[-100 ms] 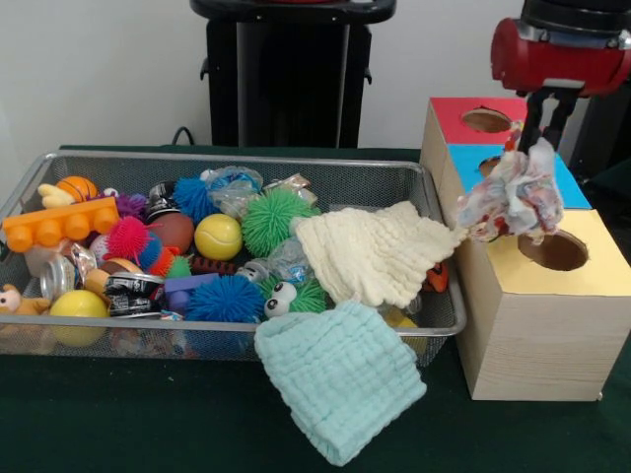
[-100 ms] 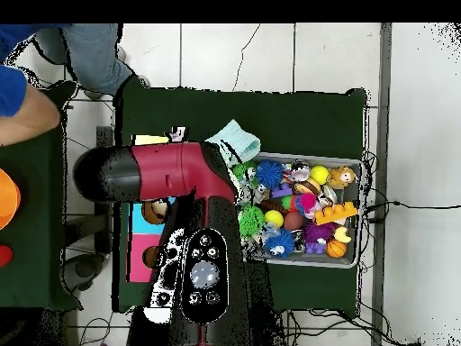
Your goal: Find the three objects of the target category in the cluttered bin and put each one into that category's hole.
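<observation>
A crumpled patterned cloth [image 1: 513, 195], pale with red and blue marks, hangs in the air from the gripper [image 1: 538, 138], whose jaws are clamped on its top. It dangles over the wooden box [image 1: 537, 325] just beside the bin, above the seam between the blue panel [image 1: 572, 182] and the yellow panel [image 1: 601, 261], and close to the yellow panel's round hole [image 1: 553, 250]. The red panel [image 1: 449, 116] at the far end of the box has its own hole [image 1: 486, 120]; the blue panel's hole is partly hidden behind the cloth.

A cream knitted cloth [image 1: 373, 252] lies in the wire mesh bin [image 1: 246, 163], at the end nearest the box, one corner reaching toward the rim. A mint green cloth [image 1: 340, 374] drapes over the bin's near rim and spreads onto the dark green surface [image 1: 128, 419].

The rest of the bin is crowded with toys: a green spiky ball [image 1: 273, 219], a blue spiky ball [image 1: 225, 299], a yellow tennis ball [image 1: 218, 236], an orange building brick [image 1: 61, 223], a pink spiky ball [image 1: 127, 236] and a plain yellow ball [image 1: 78, 305].

From overhead, the red and black arm [image 2: 171, 173] covers most of the box, and a person's sleeve [image 2: 13, 90] shows at the left edge.
</observation>
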Robot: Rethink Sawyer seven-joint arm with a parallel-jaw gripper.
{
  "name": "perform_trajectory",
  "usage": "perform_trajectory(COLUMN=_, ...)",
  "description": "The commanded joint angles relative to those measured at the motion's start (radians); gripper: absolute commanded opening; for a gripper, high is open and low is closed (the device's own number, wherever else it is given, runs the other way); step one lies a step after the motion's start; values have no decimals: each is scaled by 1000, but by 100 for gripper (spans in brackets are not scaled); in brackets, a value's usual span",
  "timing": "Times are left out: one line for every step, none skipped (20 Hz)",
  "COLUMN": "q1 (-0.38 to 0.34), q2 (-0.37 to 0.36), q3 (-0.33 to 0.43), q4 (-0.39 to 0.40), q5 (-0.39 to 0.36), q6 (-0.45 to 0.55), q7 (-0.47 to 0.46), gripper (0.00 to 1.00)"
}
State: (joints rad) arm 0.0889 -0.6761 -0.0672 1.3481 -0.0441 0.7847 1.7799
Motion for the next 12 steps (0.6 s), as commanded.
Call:
perform_trajectory(q1=12, q2=47, q3=-33, q4=-75, q5=50, q6=156, q7=303, gripper=0)
perform_trajectory(q1=15, q2=49, q3=-36, q4=-77, q5=53, q6=155, q7=303, gripper=0)
perform_trajectory(q1=17, q2=52, q3=-39, q4=-80, q5=57, q6=155, q7=304, gripper=0)
perform_trajectory(q1=20, q2=54, q3=-42, q4=-80, q5=60, q6=151, q7=303, gripper=0)
perform_trajectory(q1=21, q2=56, q3=-44, q4=-80, q5=63, q6=148, q7=303, gripper=0)
perform_trajectory(q1=21, q2=59, q3=-45, q4=-77, q5=65, q6=140, q7=300, gripper=0)
perform_trajectory(q1=22, q2=61, q3=-46, q4=-73, q5=67, q6=132, q7=298, gripper=0)
perform_trajectory(q1=18, q2=63, q3=-44, q4=-64, q5=70, q6=116, q7=293, gripper=0)
perform_trajectory(q1=12, q2=65, q3=-40, q4=-49, q5=73, q6=93, q7=286, gripper=0)
perform_trajectory(q1=6, q2=68, q3=-36, q4=-33, q5=74, q6=66, q7=277, gripper=0)
perform_trajectory(q1=3, q2=70, q3=-34, q4=-19, q5=72, q6=43, q7=269, gripper=0)
perform_trajectory(q1=1, q2=71, q3=-34, q4=-7, q5=68, q6=23, q7=265, gripper=0)
